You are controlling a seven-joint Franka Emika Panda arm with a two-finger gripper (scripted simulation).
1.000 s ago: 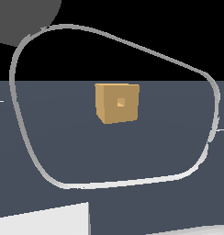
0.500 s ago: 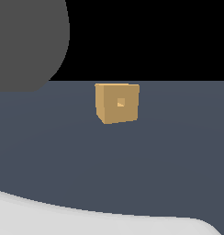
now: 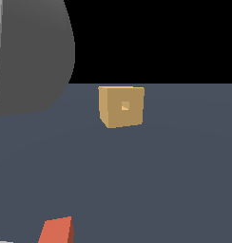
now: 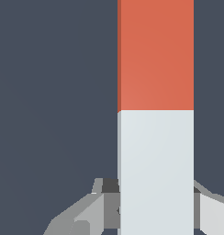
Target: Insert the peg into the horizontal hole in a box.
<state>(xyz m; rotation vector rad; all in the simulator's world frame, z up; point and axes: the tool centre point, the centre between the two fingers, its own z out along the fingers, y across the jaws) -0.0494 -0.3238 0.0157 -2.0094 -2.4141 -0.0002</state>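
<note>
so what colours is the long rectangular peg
Orange-red peg with a pale grey-white other half, clearest in the wrist view.

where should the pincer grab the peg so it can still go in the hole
Grip the peg on its pale half, across the two long narrow sides, coming from above. The wrist view shows the pincer already straddling that end. This leaves the orange-red end free to enter the hole in the box.
</note>
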